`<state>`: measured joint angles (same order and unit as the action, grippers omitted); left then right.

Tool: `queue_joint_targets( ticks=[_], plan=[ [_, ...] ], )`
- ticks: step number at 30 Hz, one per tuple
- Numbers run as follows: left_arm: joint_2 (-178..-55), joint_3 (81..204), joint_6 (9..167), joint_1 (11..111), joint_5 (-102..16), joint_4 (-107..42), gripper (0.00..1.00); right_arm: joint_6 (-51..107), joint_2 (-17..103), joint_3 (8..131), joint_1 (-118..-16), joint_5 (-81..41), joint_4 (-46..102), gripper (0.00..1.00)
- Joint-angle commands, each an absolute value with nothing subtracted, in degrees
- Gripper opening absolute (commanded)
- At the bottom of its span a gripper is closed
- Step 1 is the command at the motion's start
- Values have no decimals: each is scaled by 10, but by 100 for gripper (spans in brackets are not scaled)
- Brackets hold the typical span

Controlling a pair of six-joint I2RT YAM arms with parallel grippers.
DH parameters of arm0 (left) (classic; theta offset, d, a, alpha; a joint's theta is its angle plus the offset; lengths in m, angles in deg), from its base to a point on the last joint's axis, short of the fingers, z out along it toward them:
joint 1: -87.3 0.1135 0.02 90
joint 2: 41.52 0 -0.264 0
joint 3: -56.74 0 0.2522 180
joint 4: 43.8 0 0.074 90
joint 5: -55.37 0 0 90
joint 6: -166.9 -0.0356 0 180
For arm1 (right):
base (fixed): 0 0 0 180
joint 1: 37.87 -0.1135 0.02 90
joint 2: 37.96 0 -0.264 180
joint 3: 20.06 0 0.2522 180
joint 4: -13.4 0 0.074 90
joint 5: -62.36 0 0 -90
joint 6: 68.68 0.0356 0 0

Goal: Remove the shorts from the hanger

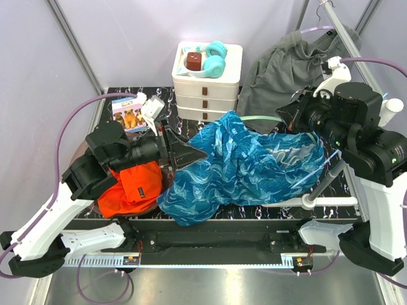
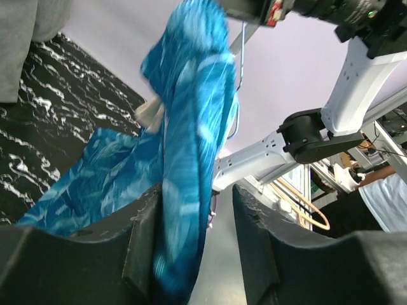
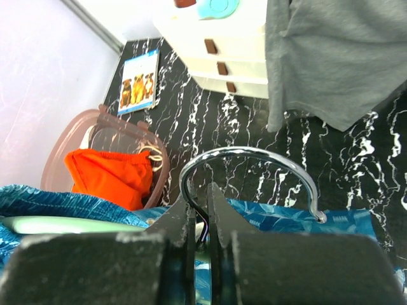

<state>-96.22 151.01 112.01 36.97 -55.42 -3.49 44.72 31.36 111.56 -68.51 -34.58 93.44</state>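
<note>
Blue teal-white mottled fabric shorts (image 1: pixel 241 168): table centre; bright orange fabric shorts (image 1: pixel 130 184) left, in tub; plain dark grey fabric shorts (image 1: pixel 289 67) behind, right.

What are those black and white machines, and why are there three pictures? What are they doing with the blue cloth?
Those are two robot arms bolted to a table. One picture looks down from above; the other two come from little cameras on each arm's wrist, so you see their own fingers up close.

The right gripper is pinched shut on the neck of a hanger, just under its shiny metal hook. The blue patterned shorts hang from that hanger. The left gripper has its fingers open around a fold of those shorts.

On the black marble table there is also a pair of orange shorts lying in a clear pinkish tub, grey shorts hanging at the back, a white drawer box with teal headphones on top, and a booklet with dogs on it.
</note>
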Motion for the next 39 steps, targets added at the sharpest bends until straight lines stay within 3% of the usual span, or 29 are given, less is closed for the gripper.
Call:
queue_joint_targets(
  ticks=[1,3,4,5,6,13,19,27,39],
  plan=[
    [-954,1498,1133,367,-558,-25,42,470,295,1130,-684,-386,883,0],
    [-947,1493,1131,366,-554,-21,31,478,291,1124,-684,-384,883,0],
    [-944,1493,1127,366,-546,-6,11,479,285,1120,-684,-378,879,0],
    [-942,1496,1122,366,-536,6,2,485,281,1115,-683,-377,876,0],
    [-943,1513,1115,367,-516,21,0,487,279,1107,-684,-377,876,0],
    [-914,1553,1087,367,-362,136,0,479,251,1081,-684,-407,858,0],
    [-802,1475,1171,367,-213,111,0,519,209,1036,-684,-437,815,0],
    [-786,1427,1186,367,-271,56,0,545,215,1020,-684,-395,786,0],
    [-958,1465,1208,367,-451,-56,0,693,283,1005,-684,-46,573,0]
  ],
)
